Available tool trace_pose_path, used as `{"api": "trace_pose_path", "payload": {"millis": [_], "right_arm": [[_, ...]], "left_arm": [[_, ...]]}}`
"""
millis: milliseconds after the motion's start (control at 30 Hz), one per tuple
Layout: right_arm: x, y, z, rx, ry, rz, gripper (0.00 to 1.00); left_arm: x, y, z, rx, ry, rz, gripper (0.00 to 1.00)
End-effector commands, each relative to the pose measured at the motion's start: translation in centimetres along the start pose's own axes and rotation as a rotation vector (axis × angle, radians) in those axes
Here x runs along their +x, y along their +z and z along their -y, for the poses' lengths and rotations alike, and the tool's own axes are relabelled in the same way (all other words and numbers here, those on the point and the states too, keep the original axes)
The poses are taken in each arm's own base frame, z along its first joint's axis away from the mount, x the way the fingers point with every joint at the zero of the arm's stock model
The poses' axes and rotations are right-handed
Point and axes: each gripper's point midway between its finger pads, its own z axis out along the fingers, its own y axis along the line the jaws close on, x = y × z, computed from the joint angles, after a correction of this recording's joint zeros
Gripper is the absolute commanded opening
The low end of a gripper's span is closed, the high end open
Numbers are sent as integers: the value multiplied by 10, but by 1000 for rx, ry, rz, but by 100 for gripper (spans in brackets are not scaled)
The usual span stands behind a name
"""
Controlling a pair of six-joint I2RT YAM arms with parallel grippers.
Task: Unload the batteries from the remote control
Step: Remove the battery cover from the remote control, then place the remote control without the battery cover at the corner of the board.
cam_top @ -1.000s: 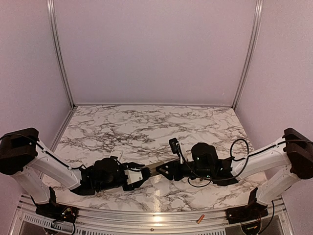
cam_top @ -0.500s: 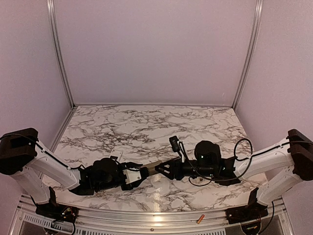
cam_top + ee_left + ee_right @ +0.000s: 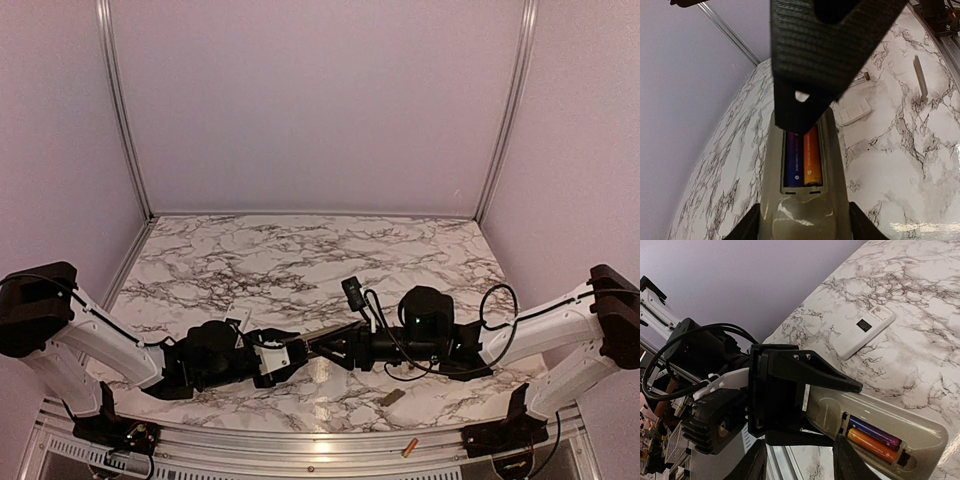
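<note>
Two batteries (image 3: 801, 160), dark and orange, lie in the open bay of the remote (image 3: 800, 210): light, stiff, slick, likely best levered up at one end. The left tool (image 3: 802, 230) clamps the remote; whether the right tool (image 3: 330, 350) grips anything, I cannot tell.

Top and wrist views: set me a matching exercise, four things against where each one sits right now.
Things: 1 remote; 2 paired batteries; 3 white cover; 4 loose orange battery.
Places: A flat on the marble table; B on the metal rail at the near edge; C clamped in the left jaws; D in the open compartment.
Pairs: 1-C, 2-D, 3-A, 4-B.
</note>
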Motion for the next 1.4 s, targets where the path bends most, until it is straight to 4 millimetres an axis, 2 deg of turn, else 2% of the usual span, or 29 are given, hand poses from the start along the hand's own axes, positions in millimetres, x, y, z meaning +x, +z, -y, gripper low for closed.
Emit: {"api": "trace_pose_path", "payload": {"millis": [0,467,633,933,1100,1367], "right_arm": [[-2,5,-6,-15,-8,-8,43],[-2,4,-2,8,-16,-9,42],[-6,-2,6,86,-33,-9,42],[-25,-37,19,265,-75,46,44],[-31,-60,37,426,-84,54,47],[-23,-99,67,647,-75,31,53]], "left_arm": [[-30,-1,-14,-37,-12,97,0],[-31,-2,-14,-36,-13,98,0],[-30,-2,-12,-28,-15,97,0],[-32,-3,-8,-1,-28,103,0],[-34,-1,-3,35,-46,100,0],[-40,-4,18,168,-144,123,0]]}}
